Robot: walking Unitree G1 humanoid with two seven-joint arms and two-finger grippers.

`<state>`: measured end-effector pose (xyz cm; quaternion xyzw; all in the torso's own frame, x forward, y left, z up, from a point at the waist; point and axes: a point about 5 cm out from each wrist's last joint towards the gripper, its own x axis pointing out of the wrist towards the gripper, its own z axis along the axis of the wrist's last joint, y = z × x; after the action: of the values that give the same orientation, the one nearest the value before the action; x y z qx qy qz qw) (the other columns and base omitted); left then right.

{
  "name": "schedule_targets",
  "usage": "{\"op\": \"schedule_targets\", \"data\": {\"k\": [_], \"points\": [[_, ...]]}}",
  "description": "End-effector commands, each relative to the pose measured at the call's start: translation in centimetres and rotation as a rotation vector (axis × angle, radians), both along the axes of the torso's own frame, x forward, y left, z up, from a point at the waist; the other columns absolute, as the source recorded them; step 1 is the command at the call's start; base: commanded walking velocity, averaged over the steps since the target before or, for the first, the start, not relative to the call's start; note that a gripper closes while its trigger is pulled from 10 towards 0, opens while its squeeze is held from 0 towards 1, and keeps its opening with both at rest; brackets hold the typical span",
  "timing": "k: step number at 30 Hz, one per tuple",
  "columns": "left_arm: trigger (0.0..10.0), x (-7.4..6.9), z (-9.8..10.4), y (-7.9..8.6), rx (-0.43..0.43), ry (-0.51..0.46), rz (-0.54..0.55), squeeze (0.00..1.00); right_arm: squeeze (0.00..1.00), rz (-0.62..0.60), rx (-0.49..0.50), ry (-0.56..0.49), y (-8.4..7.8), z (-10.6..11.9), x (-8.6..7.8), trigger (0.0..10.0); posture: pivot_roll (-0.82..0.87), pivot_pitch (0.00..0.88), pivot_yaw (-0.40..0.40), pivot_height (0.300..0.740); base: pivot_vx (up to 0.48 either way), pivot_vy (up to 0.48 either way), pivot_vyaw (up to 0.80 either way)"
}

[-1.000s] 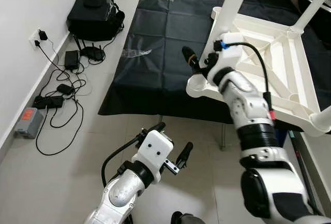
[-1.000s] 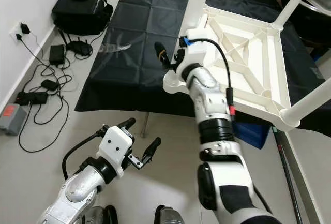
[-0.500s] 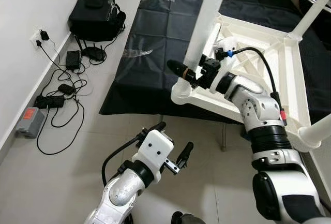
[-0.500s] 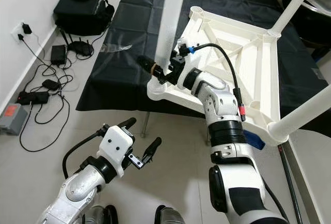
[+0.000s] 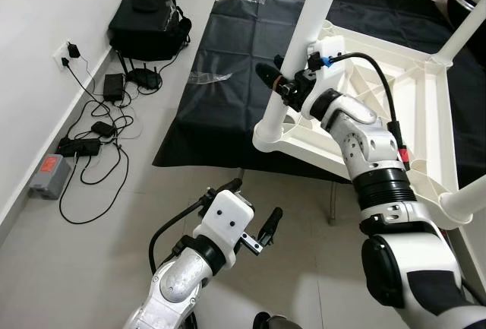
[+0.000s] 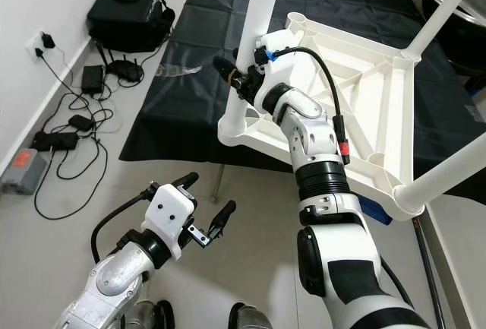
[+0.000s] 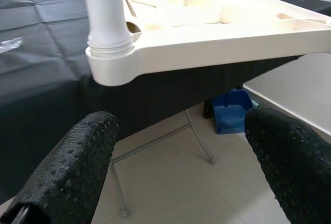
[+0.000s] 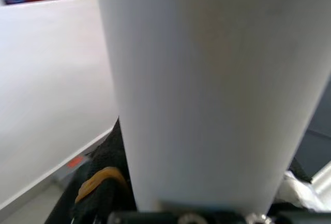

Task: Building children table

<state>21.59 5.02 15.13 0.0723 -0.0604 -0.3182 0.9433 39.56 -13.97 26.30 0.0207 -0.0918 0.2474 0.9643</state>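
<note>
A black cloth-covered work table stands on a pale tiled floor, with a white wall along the robot's left. On the cloth lies the white children's table top, upside down with its ribbed underside showing; its near corner juts out past the cloth's front edge. Three white legs rise from its corners: the near-left table leg stands upright in its corner socket, a second leg rises at the far right, and a third slants out at the near right corner.

The right gripper is at the near-left leg, just above the socket. Its fingers are closed around the leg, one black finger poking out on the leg's left side; in the right wrist view the leg sits pressed right against the gripper.

The left gripper hangs at about table height in front of the work table, fingers spread wide and holding nothing; its wrist view looks across at the corner socket.

By the wall sit a black bag, a tangle of black cables and power adapters, and a small grey box with an orange label. A blue bin rests on the floor under the work table.
</note>
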Motion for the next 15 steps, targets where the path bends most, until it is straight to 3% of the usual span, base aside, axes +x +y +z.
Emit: {"op": "schedule_targets", "data": {"k": [1, 2, 3, 4, 6, 7, 9, 15], "points": [[10.0, 0.1, -0.6, -0.2, 0.004, 0.032, -0.005, 0.00, 0.00, -0.114, 0.020, -0.003, -1.5, 0.0, 0.3, 0.0, 0.10, 0.167, -0.107, 0.740, 0.000, 0.000, 0.00], [10.0, 0.1, -0.5, -0.2, 0.005, 0.032, -0.005, 0.00, 0.00, -0.221, 0.025, 0.005, -2.2, -0.3, 0.4, 0.0, 0.10, 0.169, -0.105, 0.740, 0.000, 0.000, 0.00], [10.0, 0.1, -0.5, -0.2, 0.005, 0.032, -0.005, 0.00, 0.00, -0.221, 0.025, 0.005, -2.2, -0.3, 0.4, 0.0, 0.10, 0.169, -0.105, 0.740, 0.000, 0.000, 0.00], [10.0, 0.1, -0.6, -0.2, 0.005, 0.031, -0.005, 0.00, 0.00, -0.295, 0.029, 0.011, -2.7, -0.4, 0.4, 0.0, 0.10, 0.169, -0.105, 0.740, 0.000, 0.000, 0.00], [10.0, 0.2, -0.5, -0.1, 0.006, 0.029, -0.005, 0.00, 0.00, -0.620, 0.043, 0.028, -4.9, -0.9, 0.3, 0.0, 0.10, 0.168, -0.100, 0.740, 0.000, 0.000, 0.00], [10.0, 0.2, -0.5, -0.1, 0.006, 0.029, -0.005, 0.00, 0.00, -0.620, 0.043, 0.028, -4.9, -0.9, 0.3, 0.0, 0.10, 0.168, -0.100, 0.740, 0.000, 0.000, 0.00], [10.0, 0.1, -0.6, -0.2, 0.015, 0.029, -0.010, 0.00, 0.00, -0.893, 0.064, 0.035, -6.3, -1.1, -0.7, 0.0, 0.10, 0.168, -0.100, 0.740, 0.000, 0.000, 0.00], [10.0, 0.1, -0.6, -0.2, 0.019, 0.029, -0.007, 0.00, 0.00, -0.966, 0.184, 0.171, -5.5, -2.1, -1.0, 0.0, 0.10, 0.164, -0.100, 0.740, 0.000, 0.000, 0.00]]}}
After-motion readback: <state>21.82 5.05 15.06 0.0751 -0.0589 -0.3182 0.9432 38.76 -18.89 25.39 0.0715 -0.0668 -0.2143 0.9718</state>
